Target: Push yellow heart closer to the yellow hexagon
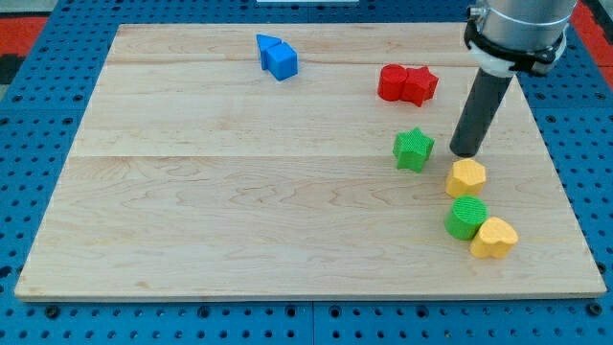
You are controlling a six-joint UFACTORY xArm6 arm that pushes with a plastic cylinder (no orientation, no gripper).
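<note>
The yellow heart lies near the board's bottom right, touching a green cylinder on its upper left. The yellow hexagon sits just above that green cylinder, so the cylinder is between the two yellow blocks. My tip stands on the board right above the yellow hexagon, close to or touching its upper edge, and to the right of a green star.
A red cylinder and a red star touch each other at the upper right. Two blue blocks sit together at the top centre. The wooden board ends just right of the yellow heart.
</note>
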